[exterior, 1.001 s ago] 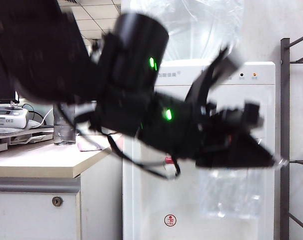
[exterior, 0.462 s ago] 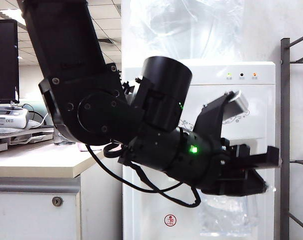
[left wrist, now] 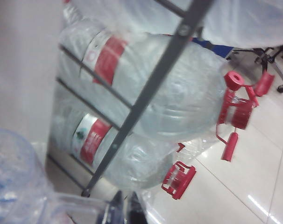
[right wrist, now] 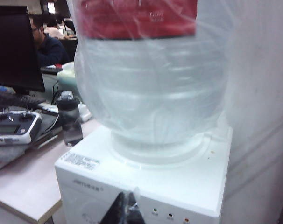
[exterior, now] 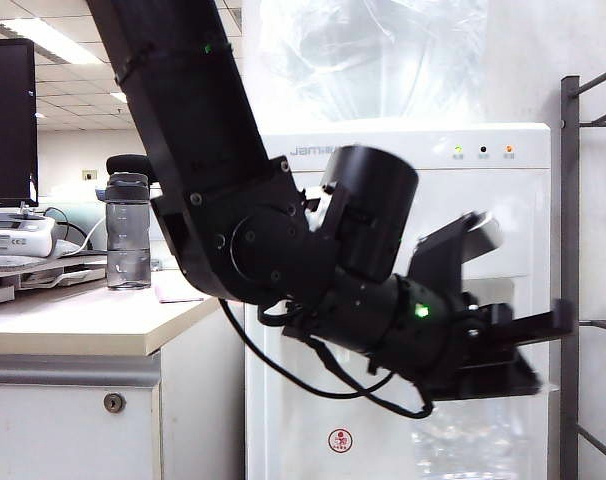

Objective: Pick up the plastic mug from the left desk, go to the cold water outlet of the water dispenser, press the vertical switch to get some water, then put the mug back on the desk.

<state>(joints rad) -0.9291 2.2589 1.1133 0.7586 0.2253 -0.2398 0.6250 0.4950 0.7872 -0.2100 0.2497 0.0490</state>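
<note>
step: we carry plastic mug (left wrist: 20,186) to cold outlet, hidden by arm | left gripper (exterior: 528,350) closed on mug before water dispenser (exterior: 503,180) | right gripper (right wrist: 125,210) closed, empty, above dispenser top | next: line up under blue tap

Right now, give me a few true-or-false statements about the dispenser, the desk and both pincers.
1. A grey bottle with a black cap stands on the left desk. True.
2. The left pincer hangs over the desk. False: it is shut on the plastic mug in front of the water dispenser.
3. The dispenser's big bottle has a blue band. False: the band is red.
4. Jugs with red caps lie on a rack. True.
5. The right pincer gapes wide. False: it is shut and empty, facing the dispenser's top.
</note>
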